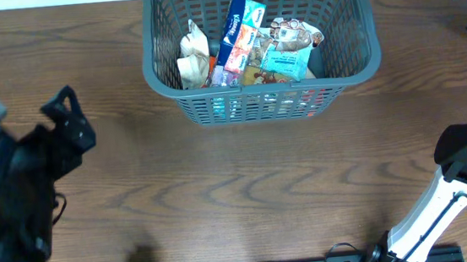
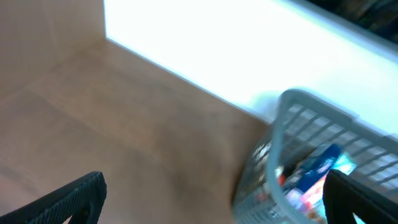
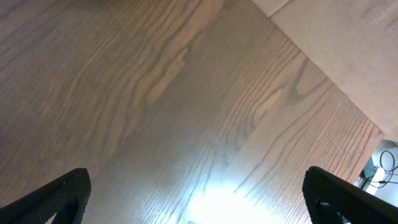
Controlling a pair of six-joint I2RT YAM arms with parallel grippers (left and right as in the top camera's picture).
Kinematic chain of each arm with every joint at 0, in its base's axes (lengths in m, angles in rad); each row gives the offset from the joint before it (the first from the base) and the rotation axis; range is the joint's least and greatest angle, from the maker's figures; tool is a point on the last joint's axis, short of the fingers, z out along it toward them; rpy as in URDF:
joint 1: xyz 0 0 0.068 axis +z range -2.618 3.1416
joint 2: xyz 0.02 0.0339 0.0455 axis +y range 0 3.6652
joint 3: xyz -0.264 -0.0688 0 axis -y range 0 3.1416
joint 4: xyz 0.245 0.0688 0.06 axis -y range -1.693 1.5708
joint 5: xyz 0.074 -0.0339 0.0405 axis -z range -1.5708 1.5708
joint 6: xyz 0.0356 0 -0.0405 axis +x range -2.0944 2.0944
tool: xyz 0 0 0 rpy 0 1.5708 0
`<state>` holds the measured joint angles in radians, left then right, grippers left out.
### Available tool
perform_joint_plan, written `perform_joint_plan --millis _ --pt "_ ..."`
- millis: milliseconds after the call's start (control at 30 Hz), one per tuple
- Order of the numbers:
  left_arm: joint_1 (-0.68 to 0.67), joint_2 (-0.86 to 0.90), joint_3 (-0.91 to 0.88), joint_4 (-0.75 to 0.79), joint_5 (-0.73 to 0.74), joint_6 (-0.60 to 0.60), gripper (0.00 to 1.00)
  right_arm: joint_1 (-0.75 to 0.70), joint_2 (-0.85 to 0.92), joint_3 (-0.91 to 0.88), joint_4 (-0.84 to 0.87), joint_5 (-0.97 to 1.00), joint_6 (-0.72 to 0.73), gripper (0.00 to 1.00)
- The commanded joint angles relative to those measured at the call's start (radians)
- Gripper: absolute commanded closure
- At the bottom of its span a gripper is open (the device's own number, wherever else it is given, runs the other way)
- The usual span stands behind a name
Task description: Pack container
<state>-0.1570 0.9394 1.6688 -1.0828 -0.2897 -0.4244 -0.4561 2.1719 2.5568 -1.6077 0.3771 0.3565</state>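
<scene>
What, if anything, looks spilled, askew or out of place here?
Nothing stands out. The dark grey basket sits upright on the wooden table, and the snack packets lie jumbled inside it; none lies on the table in view.

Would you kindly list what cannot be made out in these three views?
- Overhead: whatever lies lower in the container is buried under the top packets; their print is too small to read.
- Left wrist: blur smears everything; the container is cut off by the right and bottom edges.
- Right wrist: the table, some floor and cables show; the container lies outside the frame.
</scene>
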Motion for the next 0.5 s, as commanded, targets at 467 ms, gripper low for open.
perform_joint_plan --millis 467 --pt "0.14 -0.56 -0.96 0.837 0.266 0.158 0.02 -0.002 -0.01 -0.001 -0.001 0.011 0.013 0.01"
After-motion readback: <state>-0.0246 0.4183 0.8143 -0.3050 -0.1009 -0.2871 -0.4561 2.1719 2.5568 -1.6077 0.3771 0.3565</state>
